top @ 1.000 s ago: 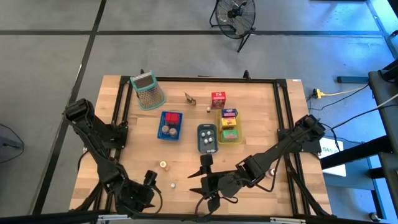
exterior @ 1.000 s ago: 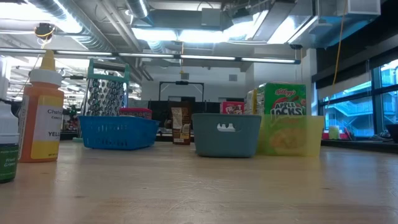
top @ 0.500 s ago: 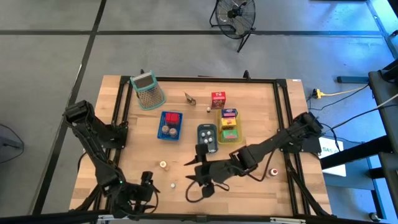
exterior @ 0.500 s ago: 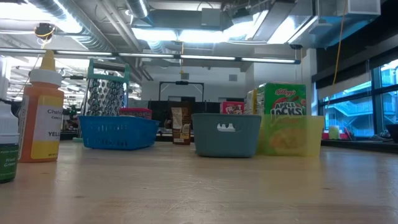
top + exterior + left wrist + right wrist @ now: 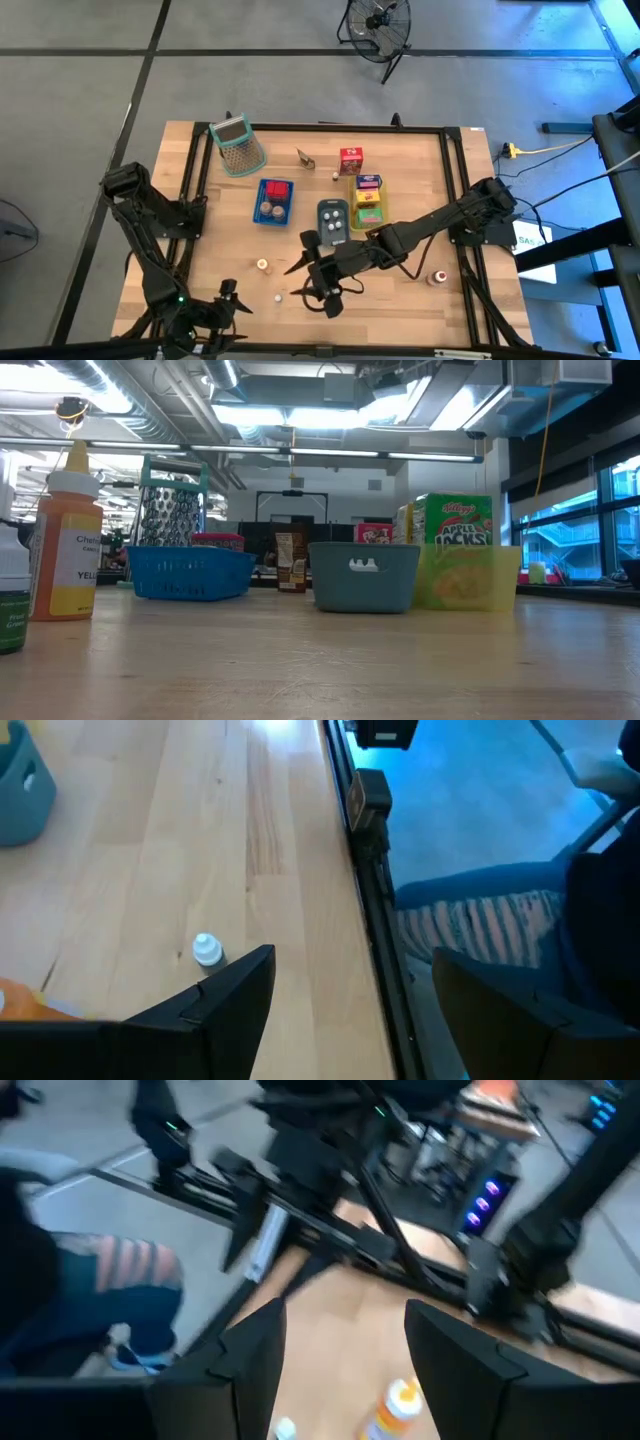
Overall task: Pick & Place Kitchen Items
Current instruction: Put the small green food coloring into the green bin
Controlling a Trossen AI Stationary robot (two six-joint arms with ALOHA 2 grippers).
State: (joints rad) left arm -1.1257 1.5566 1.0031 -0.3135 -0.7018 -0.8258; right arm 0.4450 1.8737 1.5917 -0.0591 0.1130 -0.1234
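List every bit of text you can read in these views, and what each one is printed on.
"APPLE JACKS" under a script "Kellogg's": the green carton in the yellow tray.
"YEL", cut off at its edge, under a line starting "Che": the label of the orange bottle.
Brown carton and red carton: print too small to read.
"SAS": the white box at the right in the high view.
Both wrist views: nothing readable.
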